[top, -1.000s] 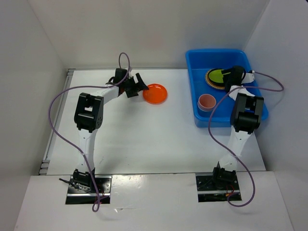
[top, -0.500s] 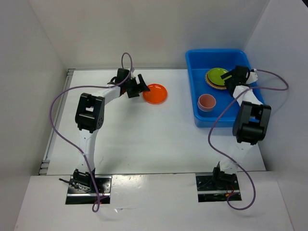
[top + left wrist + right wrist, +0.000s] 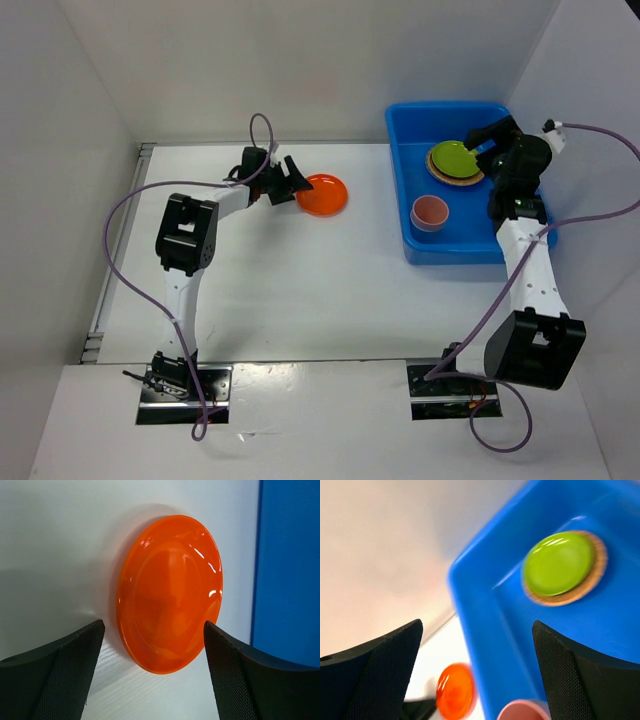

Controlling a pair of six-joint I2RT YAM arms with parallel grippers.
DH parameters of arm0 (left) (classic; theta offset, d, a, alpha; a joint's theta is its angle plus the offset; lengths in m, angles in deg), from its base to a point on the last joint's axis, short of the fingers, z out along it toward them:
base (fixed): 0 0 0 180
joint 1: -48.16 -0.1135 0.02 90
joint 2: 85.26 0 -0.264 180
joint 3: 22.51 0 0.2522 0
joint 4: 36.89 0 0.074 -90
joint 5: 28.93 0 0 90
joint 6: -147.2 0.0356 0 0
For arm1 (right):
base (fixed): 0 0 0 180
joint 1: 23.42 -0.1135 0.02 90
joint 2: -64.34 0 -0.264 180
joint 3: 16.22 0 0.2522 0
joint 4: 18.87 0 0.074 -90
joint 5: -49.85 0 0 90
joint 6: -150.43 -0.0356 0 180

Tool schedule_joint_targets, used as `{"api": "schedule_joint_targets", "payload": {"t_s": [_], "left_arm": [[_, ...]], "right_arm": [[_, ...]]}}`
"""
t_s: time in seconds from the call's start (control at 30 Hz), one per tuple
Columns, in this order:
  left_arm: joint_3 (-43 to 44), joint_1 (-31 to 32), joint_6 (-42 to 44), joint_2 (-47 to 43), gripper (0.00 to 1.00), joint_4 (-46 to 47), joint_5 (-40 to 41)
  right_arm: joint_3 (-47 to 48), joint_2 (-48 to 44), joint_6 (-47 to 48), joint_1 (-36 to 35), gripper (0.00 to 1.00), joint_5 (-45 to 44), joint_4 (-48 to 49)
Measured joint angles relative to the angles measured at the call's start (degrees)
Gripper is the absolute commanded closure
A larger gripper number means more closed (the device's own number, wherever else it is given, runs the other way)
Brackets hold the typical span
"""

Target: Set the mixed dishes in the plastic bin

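Note:
An orange plate [image 3: 323,194] lies on the white table left of the blue plastic bin [image 3: 445,108]. My left gripper [image 3: 293,178] is open at the plate's left edge. In the left wrist view the plate's [image 3: 170,592] near rim sits between the open fingers of the gripper [image 3: 153,625]. In the bin a lime green plate [image 3: 452,157] rests on a tan woven tray [image 3: 462,180], with a pink cup [image 3: 430,212] nearer. My right gripper [image 3: 480,140] is open and empty above the green plate [image 3: 559,563]. The black plate, blue cup and second tray are not in view.
White walls close in the table at the back and both sides. The bin [image 3: 480,610] stands against the right wall at the far right. Purple cables loop from both arms. The right wrist view also shows the orange plate [image 3: 455,691] and the pink cup [image 3: 522,712].
My right arm has risen and stretched out, lifting its open gripper away from the green plate, which stays on the tray. My left gripper has edged slightly right toward the orange plate.

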Motion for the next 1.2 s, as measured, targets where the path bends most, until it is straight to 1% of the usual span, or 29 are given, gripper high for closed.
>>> {"api": "schedule_joint_targets", "payload": {"t_s": [0.1, 0.17, 0.27, 0.3, 0.4, 0.43, 0.47, 0.53, 0.57, 0.6, 0.63, 0.77, 0.9, 1.03, 1.2], "left_arm": [[-0.6, 0.0, -0.8, 0.0, 0.17, 0.9, -1.2], [-1.2, 0.0, -1.3, 0.0, 0.22, 1.5, -1.7], [-2.2, 0.0, -2.7, 0.0, 0.28, 2.9, -2.0], [-2.6, 0.1, -3.2, 0.0, 0.33, 3.5, -2.0], [-4.2, 0.3, -5.4, 0.0, 0.42, 5.6, -1.3], [-4.6, 0.4, -6.1, 0.0, 0.49, 6.2, -0.9], [-5.0, 0.5, -6.9, 0.0, 0.54, 6.7, -0.6], [-6.1, 0.8, -8.4, 0.0, 0.67, 7.5, -0.2], [-6.4, 0.9, -9.1, 0.1, 0.87, 7.6, 0.1], [-6.5, 1.0, -9.4, 0.1, 0.98, 7.7, 0.2], [-6.8, 1.1, -10.4, 0.2, 1.0, 7.8, 0.1], [-7.7, 1.0, -11.7, 0.3, 1.0, 9.0, -1.6], [-12.0, -0.2, -12.9, -1.9, 1.0, 10.3, -5.7], [-14.6, -3.3, -13.4, -7.3, 1.0, 10.3, -10.7], [-15.4, -6.4, -13.3, -18.7, 1.0, 12.0, -15.4]], "right_arm": [[-0.3, -0.5, 1.5, -2.5, 0.06, 3.5, 0.2], [-0.3, -0.4, 2.5, -3.8, 0.06, 5.8, 0.1], [-0.3, -0.4, 3.9, -5.6, 0.06, 9.5, 0.1], [-0.3, -0.4, 4.5, -6.2, 0.05, 10.6, 0.1], [-0.2, -0.4, 5.7, -8.0, 0.05, 14.0, 0.1], [-0.2, -0.4, 6.2, -8.5, 0.05, 15.3, 0.1], [0.0, -0.4, 6.7, -8.9, 0.05, 16.4, 0.1], [0.6, -0.4, 7.9, -9.7, 0.05, 18.7, -0.1], [1.0, -0.4, 8.3, -9.8, 0.05, 19.6, -0.2], [1.4, -0.4, 8.8, -10.0, 0.05, 20.7, -0.2], [1.8, -0.3, 9.2, -10.1, 0.05, 21.7, -0.1], [2.9, 0.9, 10.2, -10.4, 0.03, 26.4, 0.2], [5.6, 5.6, 11.6, -12.3, 0.03, 31.8, 0.1], [8.2, 10.3, 13.1, -16.3, 0.03, 36.2, -0.4], [11.6, 14.8, 15.3, -19.8, 0.03, 39.5, -2.6]]}}
